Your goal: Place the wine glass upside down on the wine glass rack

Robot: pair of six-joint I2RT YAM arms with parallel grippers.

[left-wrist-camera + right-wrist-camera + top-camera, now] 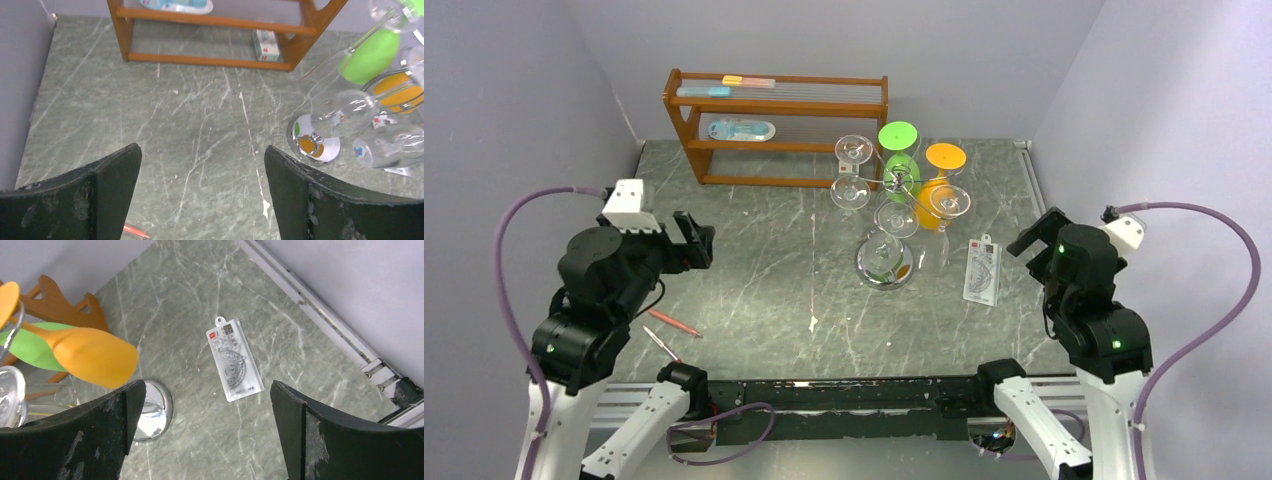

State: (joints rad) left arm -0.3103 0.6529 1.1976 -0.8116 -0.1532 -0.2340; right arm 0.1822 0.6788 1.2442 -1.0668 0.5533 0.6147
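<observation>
Nearest, a red pen and a second pen lie by the near-left corner of the bench. The left gripper hangs over the left side, jaws wide and holding nothing. The right gripper, by the right edge, gapes empty too, above a packaged protractor. Mid-bench stands the wine glass rack. An orange wine glass, a green wine glass and clear wine glasses hang upside down from its arms. A wooden shelf sits along the far edge.
</observation>
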